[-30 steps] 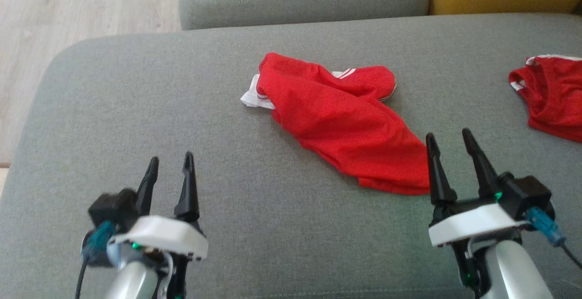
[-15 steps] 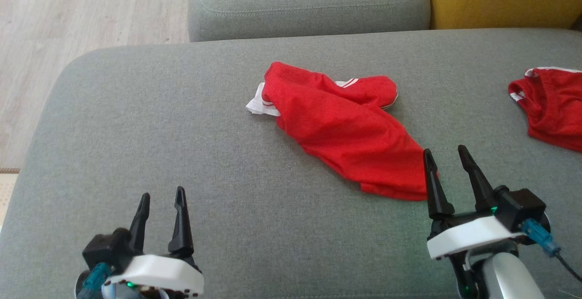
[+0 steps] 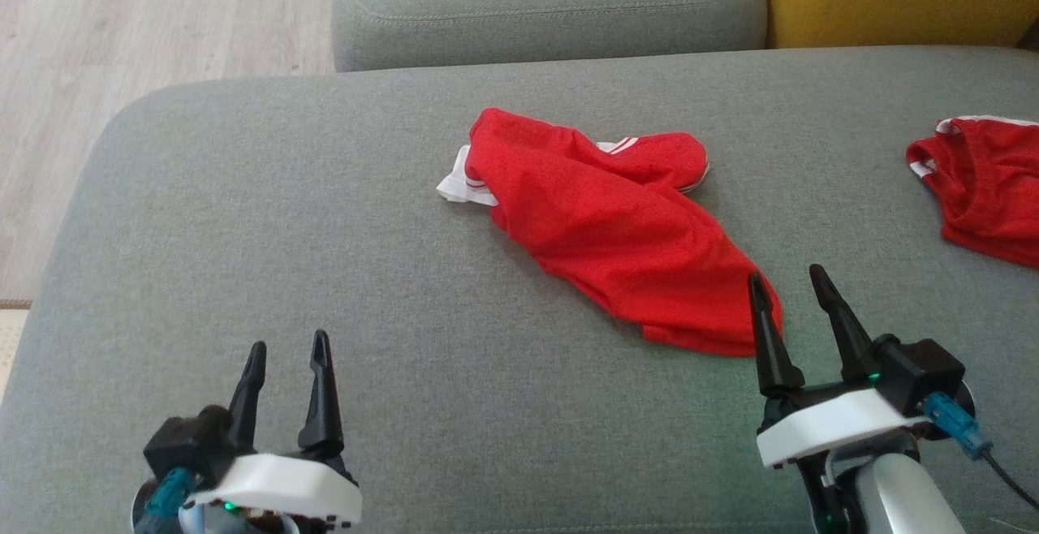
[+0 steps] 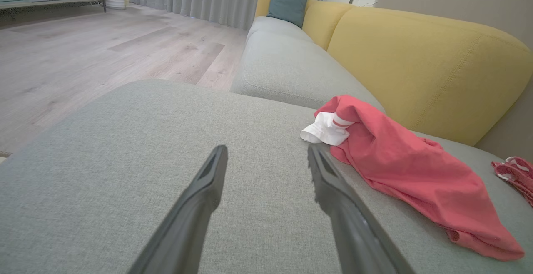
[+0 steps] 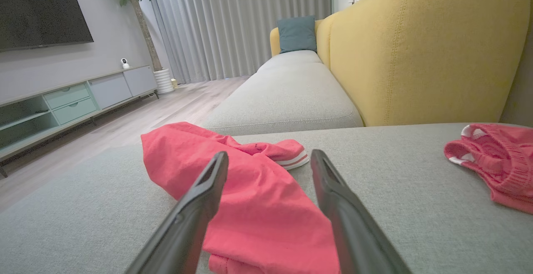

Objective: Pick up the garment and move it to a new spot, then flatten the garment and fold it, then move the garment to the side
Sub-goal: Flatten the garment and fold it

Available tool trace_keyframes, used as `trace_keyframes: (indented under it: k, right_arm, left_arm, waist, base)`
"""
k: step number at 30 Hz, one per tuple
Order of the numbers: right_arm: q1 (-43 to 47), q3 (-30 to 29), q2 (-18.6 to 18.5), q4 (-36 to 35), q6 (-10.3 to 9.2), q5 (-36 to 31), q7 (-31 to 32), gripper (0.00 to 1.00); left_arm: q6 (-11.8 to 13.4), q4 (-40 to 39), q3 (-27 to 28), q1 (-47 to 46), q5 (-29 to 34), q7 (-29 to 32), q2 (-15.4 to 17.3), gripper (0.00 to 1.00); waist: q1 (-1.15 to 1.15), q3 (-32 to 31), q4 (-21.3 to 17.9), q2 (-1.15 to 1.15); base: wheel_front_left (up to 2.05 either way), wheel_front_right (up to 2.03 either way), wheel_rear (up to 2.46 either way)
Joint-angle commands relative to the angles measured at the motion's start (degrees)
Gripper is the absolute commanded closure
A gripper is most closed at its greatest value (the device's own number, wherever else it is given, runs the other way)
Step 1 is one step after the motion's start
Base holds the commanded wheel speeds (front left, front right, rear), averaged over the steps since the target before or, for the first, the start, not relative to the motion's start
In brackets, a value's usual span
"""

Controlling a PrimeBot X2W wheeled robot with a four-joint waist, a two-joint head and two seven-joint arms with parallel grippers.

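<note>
A second red garment (image 3: pixel 982 193) runs off the right edge of the head view, so its full shape cannot be told. The crumpled red garment (image 3: pixel 617 234) hides most of its white part (image 3: pixel 454 185) under red folds. One finger of the right gripper (image 3: pixel 784 274) covers its near corner. The bottom edge cuts off the left gripper (image 3: pixel 288 341) at its base.

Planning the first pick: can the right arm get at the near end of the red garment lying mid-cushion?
Probably yes. The right claw is open, its fingertips right at the near hem of the red garment, and nothing lies between them on the grey cushion.
</note>
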Motion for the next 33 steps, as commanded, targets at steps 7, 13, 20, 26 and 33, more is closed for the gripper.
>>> trace_keyframes:
  k: [7, 13, 20, 26, 33]
  right_arm:
    - [-1.62, 1.47, -0.15, -1.36, 0.37, 0.11, 0.08, 0.00]
    - [-1.25, 3.15, -0.15, 0.94, 0.37, -1.11, 2.33, 0.00]
    - [-2.35, 7.34, -0.15, 8.44, 0.37, -1.75, 3.42, 0.00]
    - [-7.06, 5.74, -0.15, 16.45, 0.37, -7.34, 1.30, 0.00]
    - [-11.68, 3.73, -0.15, 24.11, 0.37, -11.14, -0.26, 0.00]
  left_arm:
    - [-0.19, -1.27, 1.73, -1.84, 0.92, -0.71, -0.37, 0.00]
    - [-0.41, -1.27, 1.18, -2.12, 1.16, -0.71, -0.57, 0.00]
    - [-0.81, -0.86, 0.29, -3.17, 1.41, -0.70, -1.05, 0.00]
    - [-1.23, -0.17, -0.39, -4.57, 1.81, -0.71, -1.56, 0.00]
    - [-1.74, 0.44, -0.12, -5.19, 2.00, -0.71, -1.83, 0.00]
  waist:
    - [0.00, 0.17, 0.36, 0.00]
    - [0.00, 1.15, 1.52, 0.00]
    - [0.00, 3.80, 4.11, 0.00]
    - [0.00, 6.09, 7.07, 0.00]
    - [0.00, 7.34, 9.19, 0.00]
  base:
    - [0.00, 0.00, 0.00]
    - [0.00, 0.00, 0.00]
    - [0.00, 0.00, 0.00]
    - [0.00, 0.00, 0.00]
    - [0.00, 0.00, 0.00]
